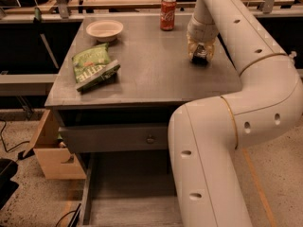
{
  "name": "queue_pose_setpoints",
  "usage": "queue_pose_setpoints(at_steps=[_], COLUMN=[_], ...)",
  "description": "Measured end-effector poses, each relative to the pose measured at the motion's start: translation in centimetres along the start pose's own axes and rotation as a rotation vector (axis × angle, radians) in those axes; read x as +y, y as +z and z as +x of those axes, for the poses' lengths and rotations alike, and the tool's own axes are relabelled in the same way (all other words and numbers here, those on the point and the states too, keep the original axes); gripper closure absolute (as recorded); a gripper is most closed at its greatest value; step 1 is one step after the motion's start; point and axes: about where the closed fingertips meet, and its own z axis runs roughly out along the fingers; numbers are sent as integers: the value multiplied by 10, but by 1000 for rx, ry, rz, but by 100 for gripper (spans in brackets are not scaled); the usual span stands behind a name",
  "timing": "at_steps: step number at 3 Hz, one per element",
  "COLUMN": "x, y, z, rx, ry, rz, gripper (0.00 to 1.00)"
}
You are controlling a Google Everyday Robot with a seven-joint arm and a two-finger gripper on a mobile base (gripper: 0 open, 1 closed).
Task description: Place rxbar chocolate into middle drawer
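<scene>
Two-finger gripper (200,55) low over the flat grey tabletop (151,74).
It sits on the small black-wrapped rxbar chocolate (200,60); its grip cannot be told. The grey wooden middle drawer (128,188) is open below.

We see a flat grey wooden surface (151,72). Near its left edge lies a crumpled green chip bag (93,69). A pale round bowl (104,30) sits toward the far left corner, and a red soda can (167,14) stands upright by the far edge. Near the right edge, the gripper (200,56) is down over a black-wrapped rxbar chocolate (200,60), which is mostly hidden.
</scene>
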Motion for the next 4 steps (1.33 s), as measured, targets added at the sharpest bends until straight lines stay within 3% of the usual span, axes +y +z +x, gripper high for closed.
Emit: queue_pose_setpoints(at_steps=[2, 4], x=[4, -52], y=[-4, -79], z=[-8, -4], rx=[-39, -154], ry=[-14, -125], rz=[-23, -37], gripper=[100, 100])
